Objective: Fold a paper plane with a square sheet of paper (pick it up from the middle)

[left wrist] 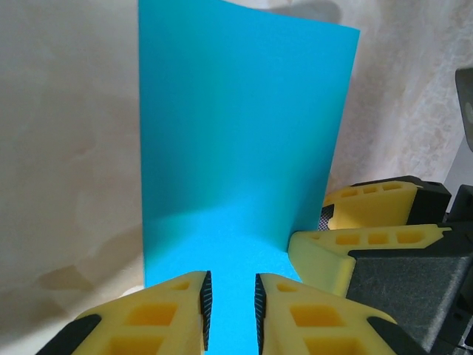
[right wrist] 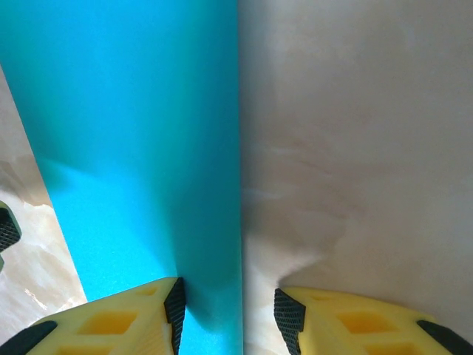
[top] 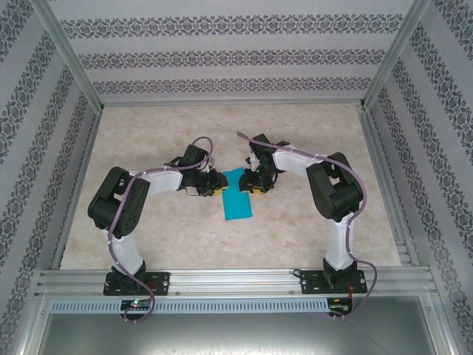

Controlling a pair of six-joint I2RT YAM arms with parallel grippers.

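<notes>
Presently, one item on the bench [top: 148, 148]:

Item: square sheet of paper [top: 238, 201], teal-blue and plain. It lies flat at mid-bench between the two arms. From above it reads as a narrow oblong, not a square, so I judge it already doubled over once. No point or dart shape yet.

Left claw [left wrist: 230, 285]: set low at the sheet's far end, coming in from the left. Jaws narrow, with a slit of teal showing between the dark pads [left wrist: 205, 303]. From here I cannot tell whether any paper is pinched.

Right claw [right wrist: 229, 296]: at the same end, coming in from the right, close beside the left one. Jaws about half wide and holding nothing. One pad sits over the paper, the other over bare bench, straddling the sheet's long straight edge.

Step in hand: an early fold, by my reading. Both claws are working the far end, one steadying the sheet while the other takes the edge or corner.

Next move calls for: a firm nip on the top layer alone, with the sheet pinned so it does not slide on the smooth bench. The corner should then go over squarely to the middle line.
</notes>
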